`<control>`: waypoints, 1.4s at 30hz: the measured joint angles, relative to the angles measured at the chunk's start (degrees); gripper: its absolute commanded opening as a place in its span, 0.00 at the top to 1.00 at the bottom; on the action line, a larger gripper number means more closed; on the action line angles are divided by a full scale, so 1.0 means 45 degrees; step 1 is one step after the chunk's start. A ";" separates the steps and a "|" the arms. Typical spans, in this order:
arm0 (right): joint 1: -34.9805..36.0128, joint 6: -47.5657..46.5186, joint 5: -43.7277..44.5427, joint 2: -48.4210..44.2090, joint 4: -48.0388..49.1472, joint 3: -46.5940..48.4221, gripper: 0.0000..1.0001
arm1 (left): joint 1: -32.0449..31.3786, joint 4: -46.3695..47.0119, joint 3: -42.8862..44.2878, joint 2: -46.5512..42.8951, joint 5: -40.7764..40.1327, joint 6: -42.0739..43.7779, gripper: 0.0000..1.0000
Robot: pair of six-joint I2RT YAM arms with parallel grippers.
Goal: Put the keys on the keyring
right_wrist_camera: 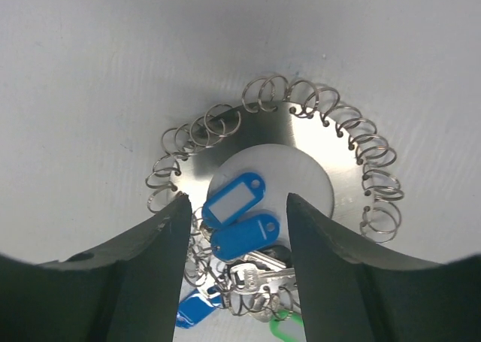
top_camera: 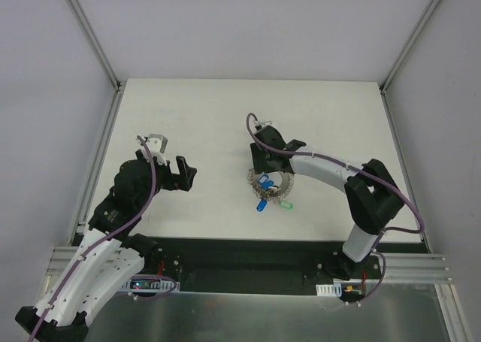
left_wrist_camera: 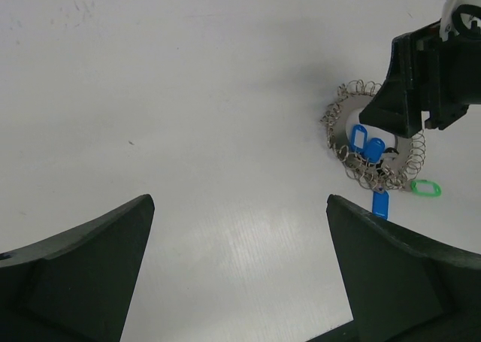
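**Centre on the blue tags before pinching**

The left gripper hangs wide open, empty, near the table's left edge. The right gripper, half open, holding nothing, hovers over the keyring right of centre, fingers either side of the keys

The right gripper hangs over the keyring, with blue and green keys at its near edge.
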 measured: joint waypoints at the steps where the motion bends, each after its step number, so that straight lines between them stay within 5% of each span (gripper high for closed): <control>1: 0.0083 0.0345 0.0034 0.0058 -0.0029 0.0000 0.43 | 0.0000 0.0015 -0.0005 -0.0005 0.0049 -0.0015 0.01; 13: 0.0568 0.3264 0.0952 0.1418 0.0078 -0.0306 0.46 | 0.0000 0.0121 -0.0165 -0.0175 0.0330 -0.0131 0.01; 20: 0.0646 0.3609 0.0952 0.1452 0.0908 -0.0515 0.76 | -0.0005 0.0151 -0.0170 -0.0151 0.0525 -0.0160 0.01; 29: 0.0651 0.2657 0.1083 0.1452 0.1224 -0.0554 0.94 | -0.0005 0.0155 -0.0170 0.0092 0.0583 -0.0160 0.01; 37: -0.0034 0.1263 0.1171 0.1452 0.1117 0.0034 0.92 | -0.0010 0.0155 -0.0175 0.0291 0.0588 -0.0160 0.01; 42: -0.0976 0.0588 0.1224 0.1321 0.1263 0.0170 0.66 | -0.0010 0.0155 -0.0189 0.0379 0.0578 -0.0160 0.01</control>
